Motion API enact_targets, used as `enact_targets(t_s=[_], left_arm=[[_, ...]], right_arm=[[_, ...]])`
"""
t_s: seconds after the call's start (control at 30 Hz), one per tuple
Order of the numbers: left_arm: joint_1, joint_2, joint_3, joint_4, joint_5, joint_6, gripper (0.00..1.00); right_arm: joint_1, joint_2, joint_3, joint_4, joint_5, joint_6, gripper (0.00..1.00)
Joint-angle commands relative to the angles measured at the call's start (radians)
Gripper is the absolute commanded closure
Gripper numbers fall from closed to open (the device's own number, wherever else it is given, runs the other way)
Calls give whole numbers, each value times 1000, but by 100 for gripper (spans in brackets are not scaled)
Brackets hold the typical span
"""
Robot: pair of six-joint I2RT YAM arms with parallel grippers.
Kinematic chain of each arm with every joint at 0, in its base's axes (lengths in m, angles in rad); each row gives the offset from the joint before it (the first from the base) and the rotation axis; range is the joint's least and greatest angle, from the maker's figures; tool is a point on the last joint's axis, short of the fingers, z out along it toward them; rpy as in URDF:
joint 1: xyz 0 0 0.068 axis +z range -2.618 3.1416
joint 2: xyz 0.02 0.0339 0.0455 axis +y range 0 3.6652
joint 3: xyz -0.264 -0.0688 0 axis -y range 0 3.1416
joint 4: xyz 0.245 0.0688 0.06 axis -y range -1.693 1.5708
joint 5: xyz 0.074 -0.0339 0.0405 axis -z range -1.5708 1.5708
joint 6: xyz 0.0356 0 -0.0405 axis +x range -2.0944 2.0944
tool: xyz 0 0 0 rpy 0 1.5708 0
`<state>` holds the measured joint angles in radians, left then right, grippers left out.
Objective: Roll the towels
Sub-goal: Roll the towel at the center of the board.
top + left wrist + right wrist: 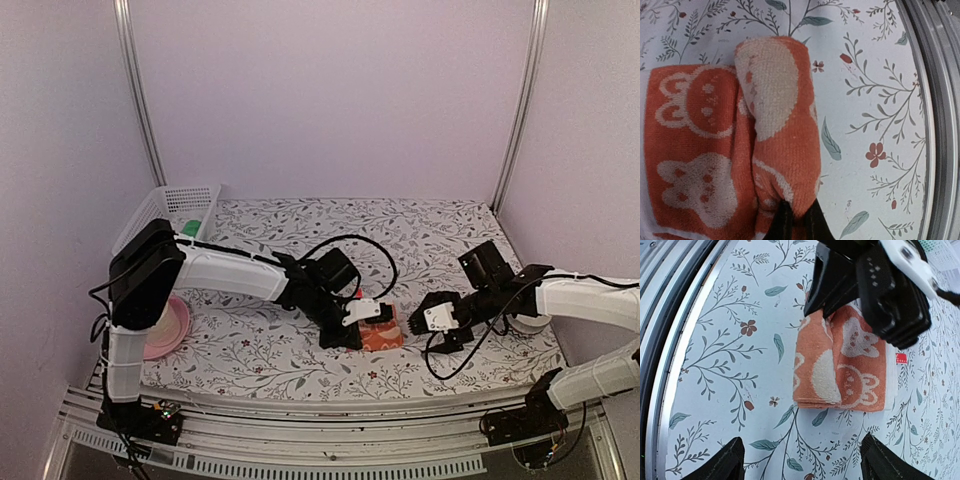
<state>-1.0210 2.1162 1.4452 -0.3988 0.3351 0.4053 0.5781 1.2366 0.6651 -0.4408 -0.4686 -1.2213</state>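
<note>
We see the orange towel lying on the flower-patterned counter, about the middle and toward the near edge. It is partly rolled. In the left wrist view a thick fold rises along the towel's near side, over the flat part, and both carry white rabbit-like figures. The left pincer is clenched on the left end of that fold, its dark fingertips pressed close with cloth between them. The right pincer is released, its two fingers spread wide with only bare counter between them. It stands just right of the towel, not touching it. The green towel sits in the white basket at the far left, and only a small patch of it shows. A pink plate lies at the left, beside the left arm.
</note>
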Motion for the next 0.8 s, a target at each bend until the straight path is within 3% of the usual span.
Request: enact_targets(t_s=[0.0,0.23,0.47,0.77], left_arm=[[47,52,14,-133,134,-35,100],[96,89,62,-176,219,-45,100],[116,121,94,-203,253,-35,100],[137,144,109,-215,284,-31,100]], right_arm=[[65,-21,-51,116,40,-33,20],[227,31,-119,348,182,23,21],[307,162,-108,507,327,76,24],[317,264,-70,519,375,102,36]])
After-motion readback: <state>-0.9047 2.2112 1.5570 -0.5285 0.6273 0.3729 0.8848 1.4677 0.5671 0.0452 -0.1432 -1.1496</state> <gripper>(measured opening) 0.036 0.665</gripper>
